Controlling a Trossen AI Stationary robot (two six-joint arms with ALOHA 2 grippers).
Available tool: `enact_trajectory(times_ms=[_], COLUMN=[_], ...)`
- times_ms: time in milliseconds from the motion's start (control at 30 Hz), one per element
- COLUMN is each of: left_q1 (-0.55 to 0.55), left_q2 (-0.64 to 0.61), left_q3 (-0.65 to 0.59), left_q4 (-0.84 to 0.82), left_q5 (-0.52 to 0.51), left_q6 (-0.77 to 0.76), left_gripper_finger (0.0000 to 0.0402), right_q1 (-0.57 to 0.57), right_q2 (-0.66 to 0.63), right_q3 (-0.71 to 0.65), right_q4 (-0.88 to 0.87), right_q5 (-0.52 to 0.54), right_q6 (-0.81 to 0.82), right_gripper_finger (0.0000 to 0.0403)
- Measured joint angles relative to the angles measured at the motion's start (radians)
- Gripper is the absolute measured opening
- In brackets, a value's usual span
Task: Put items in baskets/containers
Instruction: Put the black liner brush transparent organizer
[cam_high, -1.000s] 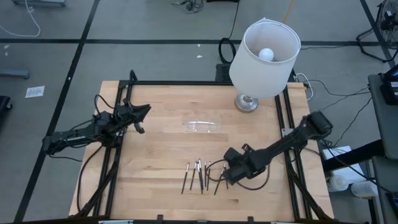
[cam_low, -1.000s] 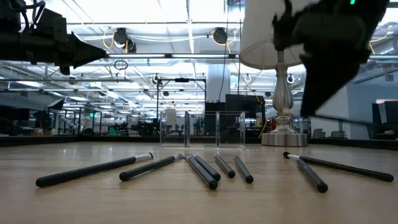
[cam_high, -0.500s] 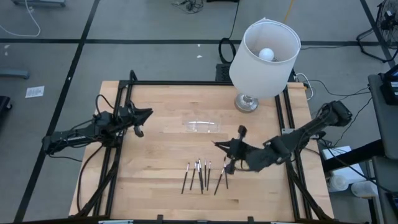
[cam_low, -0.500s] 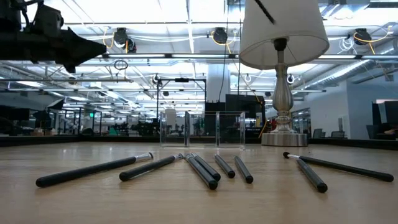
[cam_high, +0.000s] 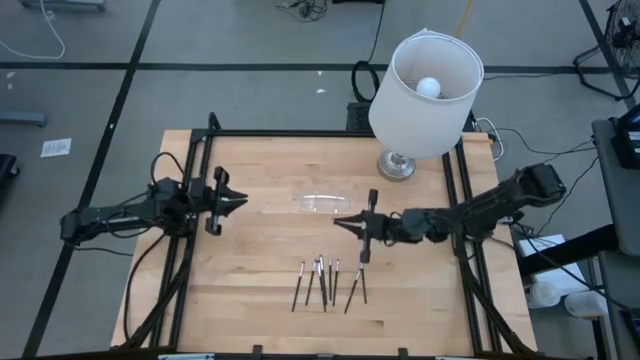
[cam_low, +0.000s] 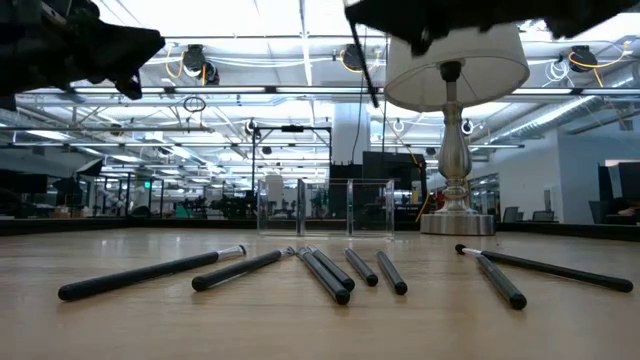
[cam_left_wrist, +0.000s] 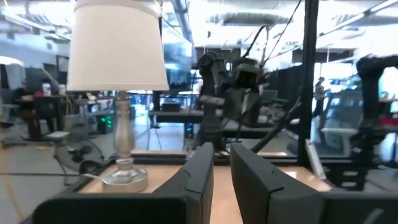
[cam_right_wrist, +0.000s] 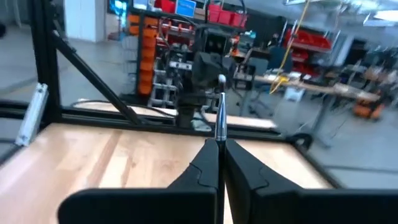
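The wooden table (cam_high: 260, 250) sits in a black metal frame (cam_high: 300, 133) on a grey floor (cam_high: 200, 40) marked with dark lines. A table lamp with a white lampshade (cam_high: 425, 95) and a silvery base (cam_high: 396, 166) stands at the far right corner, bulb (cam_high: 428, 87) visible inside. Cables (cam_high: 40, 45) trail across the floor at far left, and a scrap of paper (cam_high: 56, 147) lies to the left of the table. From table height the room is a big open workshop: ceiling strip lights (cam_low: 250, 45), exposed ducts (cam_low: 200, 62), dark racks. Another view shows red bins (cam_right_wrist: 221, 12) on shelving and an orange rack (cam_right_wrist: 138, 43).
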Motion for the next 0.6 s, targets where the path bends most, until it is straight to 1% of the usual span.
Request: enact_trajectory(times_ms=[133, 233, 333, 533, 600], left_q1=[-0.021, -0.031, -0.04, -0.059, -0.059], left_q2=[0.103, 0.213, 0.34, 0.661, 0.765], left_q3=[0.0, 0.036, 0.145, 0.377, 0.453], left_q4=[0.098, 0.188, 0.195, 0.174, 0.182], left_q5=[-0.025, -0.061, -0.081, -0.074, -0.05], left_q6=[-0.048, -0.05, -0.049, 0.079, 0.089], left_gripper_finger=[0.006, 0.0061, 0.0061, 0.0066, 0.007], right_q1=[-0.04, -0.044, -0.048, -0.057, -0.066], right_q2=[0.02, 0.044, 0.043, 0.042, 0.041], right_q3=[-0.003, -0.002, -0.002, -0.002, -0.002], right_q4=[0.034, 0.05, 0.072, 0.122, 0.125], right_q5=[-0.071, -0.081, -0.076, -0.084, -0.101], right_q6=[0.029, 0.022, 0.005, -0.023, -0.032], right_gripper_finger=[0.0, 0.0, 0.0, 0.0, 0.0])
